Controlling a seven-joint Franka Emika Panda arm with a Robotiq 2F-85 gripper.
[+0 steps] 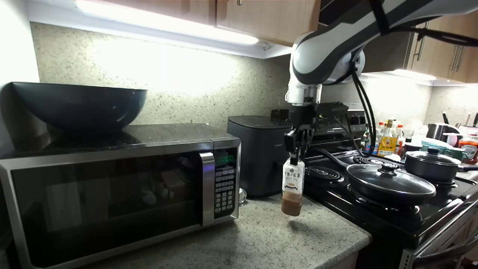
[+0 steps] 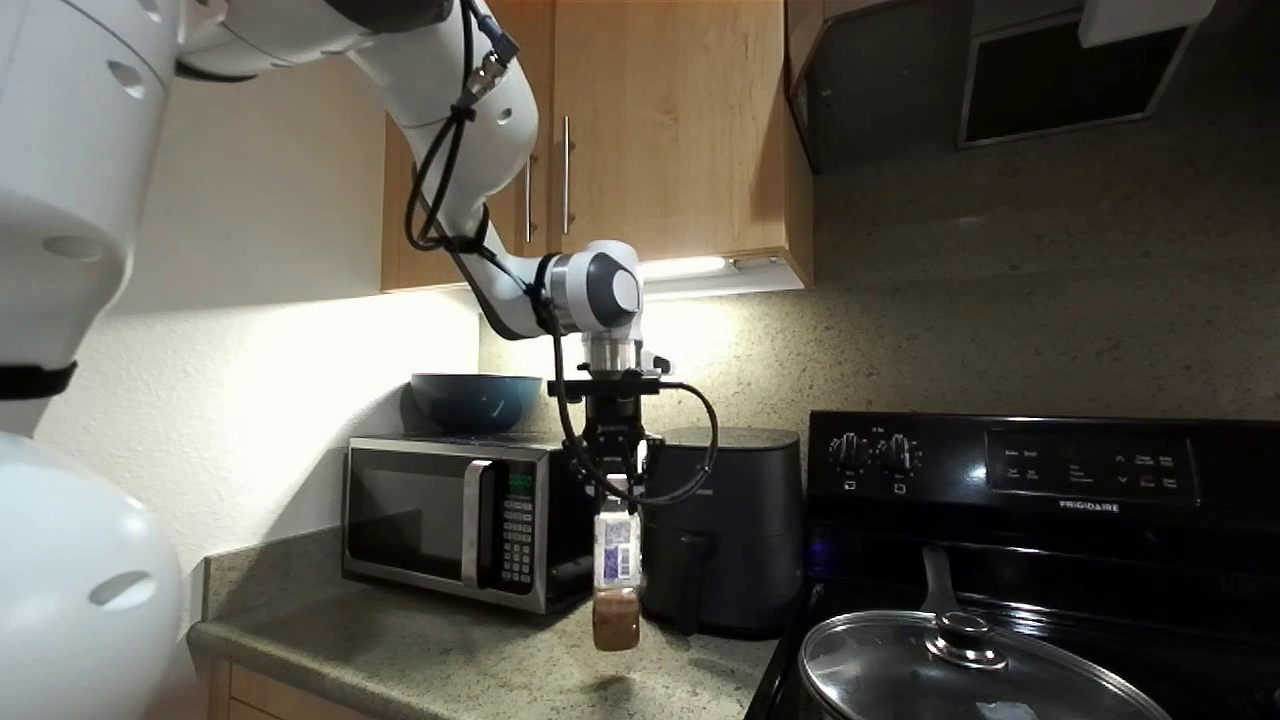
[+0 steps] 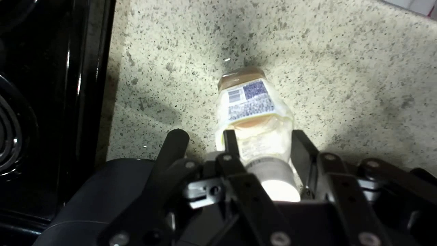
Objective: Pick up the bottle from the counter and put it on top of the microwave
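The bottle (image 1: 292,183) hangs upright from my gripper (image 1: 295,158), a little above the counter (image 1: 261,239). Its brown liquid sits at the bottom, and its shadow lies apart below it. In an exterior view the bottle (image 2: 616,565) also shows lifted, in front of the dark appliance. In the wrist view the fingers (image 3: 263,136) stand on both sides of the bottle (image 3: 251,106) just below its white cap. The microwave (image 1: 112,209) stands on the counter, left of the bottle in both exterior views. Its top (image 1: 171,130) is higher than the bottle's base.
A large dark blue bowl (image 1: 82,106) sits on the microwave's top, towards the wall side. A dark boxy appliance (image 1: 257,160) stands between microwave and stove (image 1: 325,190). A lidded pan (image 1: 388,183) is on the stove. Wooden cabinets (image 1: 265,18) with a light hang above.
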